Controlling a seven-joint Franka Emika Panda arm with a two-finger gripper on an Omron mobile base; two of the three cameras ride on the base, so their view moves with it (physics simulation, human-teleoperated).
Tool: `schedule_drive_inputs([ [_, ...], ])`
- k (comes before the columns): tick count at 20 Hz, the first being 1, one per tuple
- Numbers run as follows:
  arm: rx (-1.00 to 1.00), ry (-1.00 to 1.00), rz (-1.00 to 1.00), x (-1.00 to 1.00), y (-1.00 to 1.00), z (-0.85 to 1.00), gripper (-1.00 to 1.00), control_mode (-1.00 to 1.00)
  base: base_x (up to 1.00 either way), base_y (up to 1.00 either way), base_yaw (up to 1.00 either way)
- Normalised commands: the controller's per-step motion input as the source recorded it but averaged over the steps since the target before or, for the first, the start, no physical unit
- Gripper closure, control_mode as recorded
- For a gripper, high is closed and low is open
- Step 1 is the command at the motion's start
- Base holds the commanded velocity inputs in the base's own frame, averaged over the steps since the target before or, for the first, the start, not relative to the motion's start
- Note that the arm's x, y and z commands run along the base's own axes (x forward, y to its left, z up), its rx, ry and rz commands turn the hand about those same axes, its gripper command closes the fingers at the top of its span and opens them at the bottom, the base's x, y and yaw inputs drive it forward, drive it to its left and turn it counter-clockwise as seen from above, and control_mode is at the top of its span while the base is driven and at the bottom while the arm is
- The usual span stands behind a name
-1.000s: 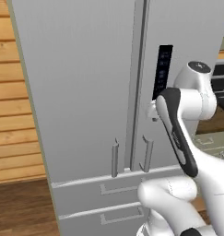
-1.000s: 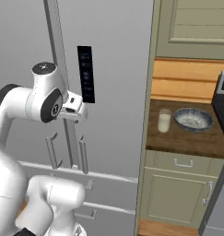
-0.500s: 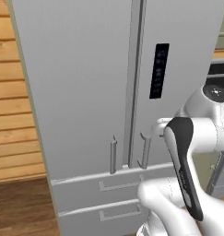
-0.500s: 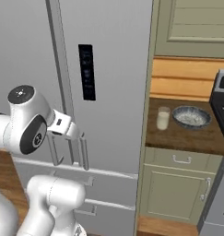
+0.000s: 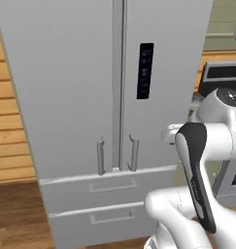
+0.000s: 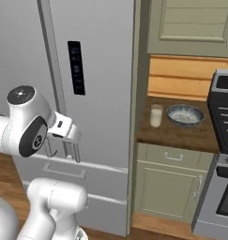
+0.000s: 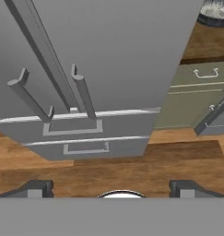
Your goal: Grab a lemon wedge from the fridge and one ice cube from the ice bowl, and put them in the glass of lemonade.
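Fridge [image 5: 80, 82] doors stand closed in the left base view, their two bar handles side by side at about 6 o'clock of the door seam, with two drawers below. On the wooden counter [image 6: 181, 133] at 3 o'clock of the fridge, the glass of lemonade [image 6: 156, 115] stands just beside the ice bowl [image 6: 185, 114]. The gripper [image 7: 111, 186] holds nothing, fingertips spread wide, pointing toward the right door handle [image 7: 84, 96] and well apart from it.
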Motion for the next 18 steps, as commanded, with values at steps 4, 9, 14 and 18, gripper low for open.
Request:
schedule_drive_inputs([
  [4, 0.0, 0.0, 0.0, 0.0, 0.0, 0.0, -1.0, 1.0, -0.07, -1.0, 0.3],
  [9, 0.0, 0.0, 0.0, 0.0, 0.0, 0.0, -1.0, 1.0, 0.45, -0.67, 0.02],
  [14, 0.0, 0.0, 0.0, 0.0, 0.0, 0.0, -1.0, 1.0, -0.08, -0.93, -0.04],
  [18, 0.0, 0.0, 0.0, 0.0, 0.0, 0.0, -1.0, 1.0, -0.27, -1.0, 0.0],
])
